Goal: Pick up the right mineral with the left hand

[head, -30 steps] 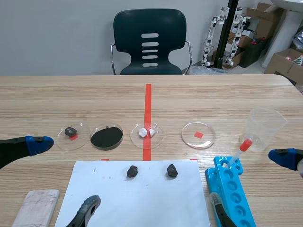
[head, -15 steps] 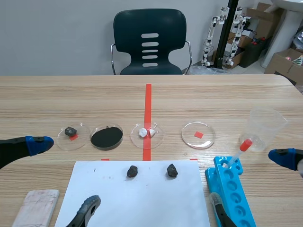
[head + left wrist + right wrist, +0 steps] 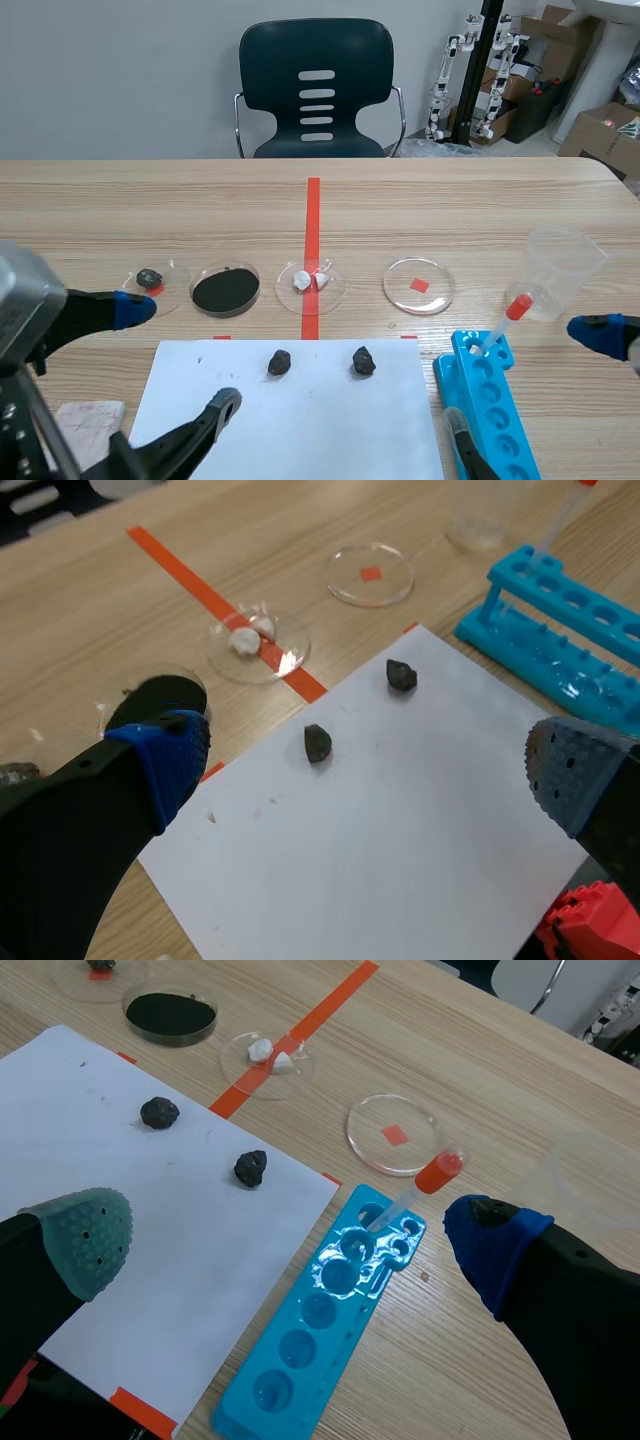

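Left gripper (image 3: 180, 355): low at the scene view's left, fingers spread wide, nothing between them; blue-padded tip near the paper's far left corner, other tip over the paper's lower left part.
Right gripper (image 3: 290, 1232): fingers wide apart, holding nothing; only one blue tip showing at the scene view's right edge.
Pale block (image 3: 95, 420): lower left corner, partly hidden behind the left arm.
Paper sheet (image 3: 300, 430): white, flat on the table, lower middle.
Test-tube rack (image 3: 490, 400): bright blue, lower right, just beside the paper's right edge.
Red-capped tube (image 3: 505, 320): tilted in the rack's far end, cap leaning toward the cup.
Right mineral (image 3: 363, 361): dark lump on the paper's far strip, right of centre, untouched, apart from both grippers; in the left wrist view, ahead of the open fingers.
Left mineral (image 3: 279, 362): similar dark lump, same strip, left of centre.
Petri dishes: row of four beyond the paper; a dark stone in the leftmost (image 3: 155, 283), black powder (image 3: 226, 289) next, white pieces (image 3: 311, 283) on the tape line, one over a red square (image 3: 419, 285).
Plastic cup (image 3: 563, 265): clear, upright, right of the dishes.
Table (image 3: 450, 200): light wood.
Chair (image 3: 317, 90): dark, top centre, behind the table.
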`<state>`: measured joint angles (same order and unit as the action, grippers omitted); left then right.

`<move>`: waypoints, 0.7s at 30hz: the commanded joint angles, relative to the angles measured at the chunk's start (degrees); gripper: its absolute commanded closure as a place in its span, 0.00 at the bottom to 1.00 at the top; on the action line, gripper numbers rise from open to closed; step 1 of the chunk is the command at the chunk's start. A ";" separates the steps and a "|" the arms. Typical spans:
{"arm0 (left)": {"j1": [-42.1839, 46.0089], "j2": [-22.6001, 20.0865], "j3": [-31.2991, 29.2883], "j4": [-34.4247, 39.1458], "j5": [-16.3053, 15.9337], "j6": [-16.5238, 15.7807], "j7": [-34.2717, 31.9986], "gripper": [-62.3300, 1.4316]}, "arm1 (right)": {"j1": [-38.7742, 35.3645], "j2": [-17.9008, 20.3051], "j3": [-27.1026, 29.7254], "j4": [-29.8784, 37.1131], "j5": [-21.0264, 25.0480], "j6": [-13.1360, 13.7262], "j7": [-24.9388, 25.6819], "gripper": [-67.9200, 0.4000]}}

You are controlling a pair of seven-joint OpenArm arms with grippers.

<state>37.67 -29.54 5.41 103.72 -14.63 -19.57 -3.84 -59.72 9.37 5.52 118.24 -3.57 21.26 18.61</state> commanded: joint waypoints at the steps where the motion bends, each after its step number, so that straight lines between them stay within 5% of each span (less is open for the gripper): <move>1: -2.21 0.17 1.49 0.96 -3.54 0.33 2.21 0.00 | -0.11 0.48 0.15 0.09 0.59 -0.22 0.85 0.00; 4: -6.84 0.24 4.44 0.96 -9.40 0.70 10.34 0.00 | -0.11 0.48 0.15 0.09 0.59 -0.22 0.85 0.00; 7: -11.72 1.49 7.41 0.96 -12.07 6.12 19.87 0.00 | -0.11 0.48 0.15 0.09 0.59 -0.22 0.87 0.00; 11: -17.64 5.55 10.45 0.92 -10.75 18.36 31.43 0.00 | -0.11 0.48 0.15 0.09 0.59 -0.22 0.87 0.00; 21: -30.71 15.61 17.70 -1.31 -2.36 29.81 52.72 0.00 | -0.11 0.48 0.15 0.09 0.59 -0.22 0.87 0.00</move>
<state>7.44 -14.11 22.63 103.04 -16.82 9.82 49.10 -59.72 9.37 5.52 118.24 -3.57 21.26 18.61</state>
